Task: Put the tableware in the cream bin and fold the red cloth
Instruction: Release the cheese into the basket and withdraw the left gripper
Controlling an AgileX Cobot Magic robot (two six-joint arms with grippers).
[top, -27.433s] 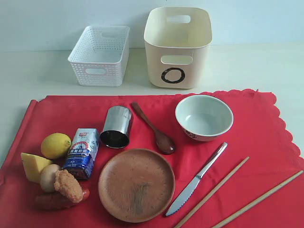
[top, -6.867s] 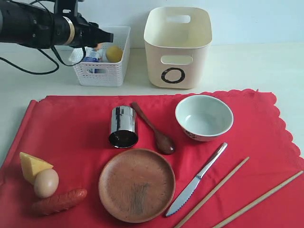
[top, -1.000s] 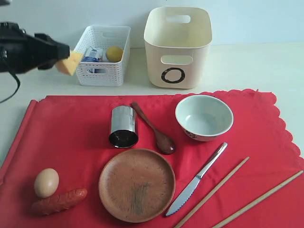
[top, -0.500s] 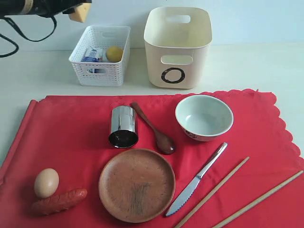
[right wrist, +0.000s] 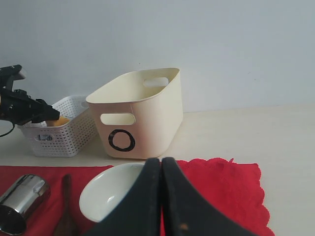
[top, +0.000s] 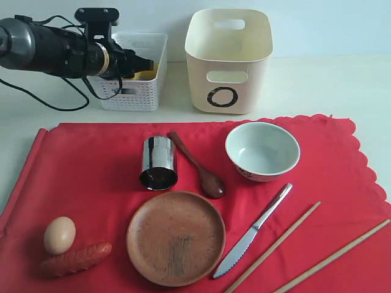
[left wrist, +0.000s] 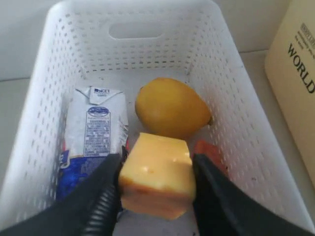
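On the red cloth (top: 85, 165) lie the steel cup (top: 159, 162) on its side, the wooden spoon (top: 197, 165), the bowl (top: 262, 150), the brown plate (top: 176, 237), the knife (top: 253, 230) and two chopsticks (top: 272, 247). The cream bin (top: 228, 61) stands behind the cloth, and its inside is hidden. My left gripper (top: 142, 63) hangs inside the white basket, shut on a yellow cheese wedge (left wrist: 156, 174). My right gripper (right wrist: 161, 160) is shut with nothing in it, hovering short of the bowl (right wrist: 110, 196). It is outside the exterior view.
The white lattice basket (top: 131, 91), left of the cream bin, holds a milk carton (left wrist: 93, 132), a lemon (left wrist: 171, 107) and an orange piece (left wrist: 209, 152). An egg (top: 59, 234) and a sausage (top: 76, 259) lie on the cloth's front left corner.
My left arm has swung right and down with the cheese, from above the table's far left into the white basket. The steel cup has shifted a little right and turned; the other tableware has not moved.
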